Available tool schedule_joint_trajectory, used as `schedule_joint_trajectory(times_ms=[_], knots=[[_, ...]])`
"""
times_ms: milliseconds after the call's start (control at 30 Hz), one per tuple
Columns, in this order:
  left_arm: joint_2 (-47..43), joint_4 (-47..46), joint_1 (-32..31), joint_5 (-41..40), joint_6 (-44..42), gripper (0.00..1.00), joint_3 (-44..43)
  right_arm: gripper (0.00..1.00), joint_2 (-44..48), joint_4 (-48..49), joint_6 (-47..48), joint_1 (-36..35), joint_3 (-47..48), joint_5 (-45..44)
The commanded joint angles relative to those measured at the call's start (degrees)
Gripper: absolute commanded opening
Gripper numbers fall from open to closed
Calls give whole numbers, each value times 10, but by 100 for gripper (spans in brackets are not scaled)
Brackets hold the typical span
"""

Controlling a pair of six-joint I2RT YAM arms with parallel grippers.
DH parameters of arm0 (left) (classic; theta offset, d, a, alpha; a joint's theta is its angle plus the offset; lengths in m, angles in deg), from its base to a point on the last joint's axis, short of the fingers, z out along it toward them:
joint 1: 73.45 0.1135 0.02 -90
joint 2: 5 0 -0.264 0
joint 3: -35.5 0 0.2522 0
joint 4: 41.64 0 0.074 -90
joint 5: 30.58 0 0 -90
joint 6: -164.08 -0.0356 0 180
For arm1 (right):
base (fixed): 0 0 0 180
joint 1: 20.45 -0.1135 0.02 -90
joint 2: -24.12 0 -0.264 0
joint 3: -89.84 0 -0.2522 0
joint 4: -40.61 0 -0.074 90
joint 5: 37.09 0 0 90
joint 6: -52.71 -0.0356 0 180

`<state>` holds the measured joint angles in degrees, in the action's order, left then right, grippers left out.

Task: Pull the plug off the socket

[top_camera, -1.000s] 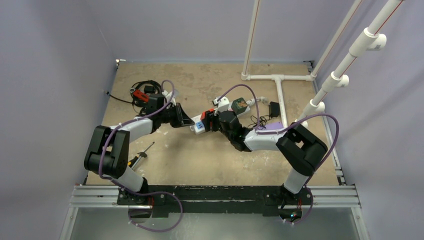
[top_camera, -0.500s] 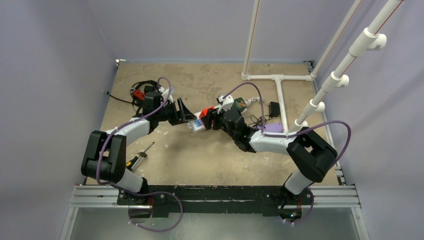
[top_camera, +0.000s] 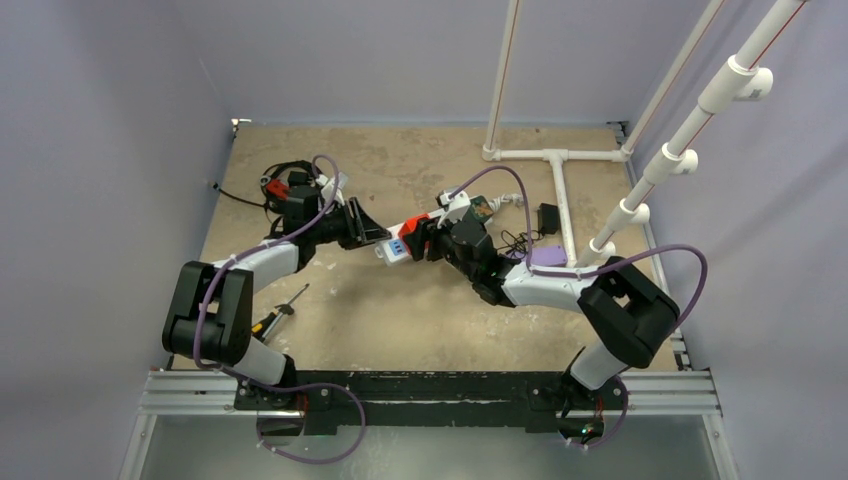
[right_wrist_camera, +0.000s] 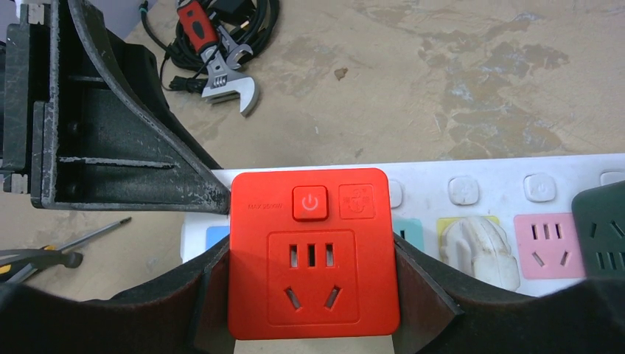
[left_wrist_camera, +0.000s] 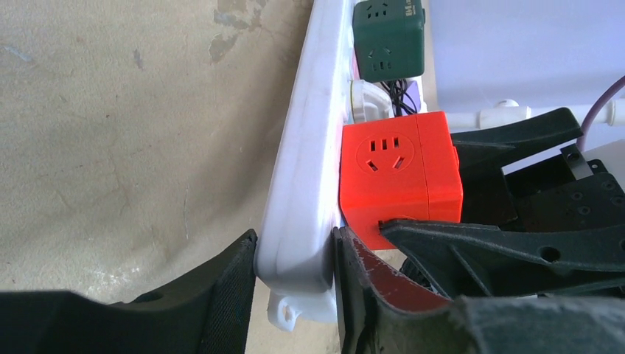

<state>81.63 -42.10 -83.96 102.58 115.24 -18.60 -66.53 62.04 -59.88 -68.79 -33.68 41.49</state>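
Note:
The socket (top_camera: 392, 250) (left_wrist_camera: 306, 169) (right_wrist_camera: 501, 173) is a long white strip with pastel outlets, held slanted above mid-table. A red cube plug (top_camera: 415, 226) (left_wrist_camera: 398, 173) (right_wrist_camera: 313, 254) sits in it near its left end. My left gripper (top_camera: 375, 238) (left_wrist_camera: 295, 254) is shut across that end, one finger pressed on each side of the strip. My right gripper (top_camera: 427, 238) (right_wrist_camera: 313, 273) is shut on the red plug, its pads flat against both side faces. Further along the strip sit a white plug (right_wrist_camera: 475, 247) and a dark green cube (left_wrist_camera: 388, 37).
A wrench with a red handle and a tangle of black cable (top_camera: 288, 185) lie at the back left. A screwdriver (top_camera: 280, 312) rests near the left arm. A purple bar (top_camera: 545, 255), a black adapter (top_camera: 548, 217) and a white pipe frame (top_camera: 555, 170) stand to the right.
My left gripper opened, slid onto the strip's left end and closed on it. The strip, the red plug and my right gripper shifted slightly up and left.

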Motion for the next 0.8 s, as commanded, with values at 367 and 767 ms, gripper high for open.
schedule_joint_trajectory(times_ms=[367, 767], knots=[[10, -63, -1, 40, 33, 0, 8, 0, 28, 102, 4, -8, -2, -32], [12, -41, -1, 27, 20, 0, 3, 0, 10, 71, 32, -92, 24, -170]])
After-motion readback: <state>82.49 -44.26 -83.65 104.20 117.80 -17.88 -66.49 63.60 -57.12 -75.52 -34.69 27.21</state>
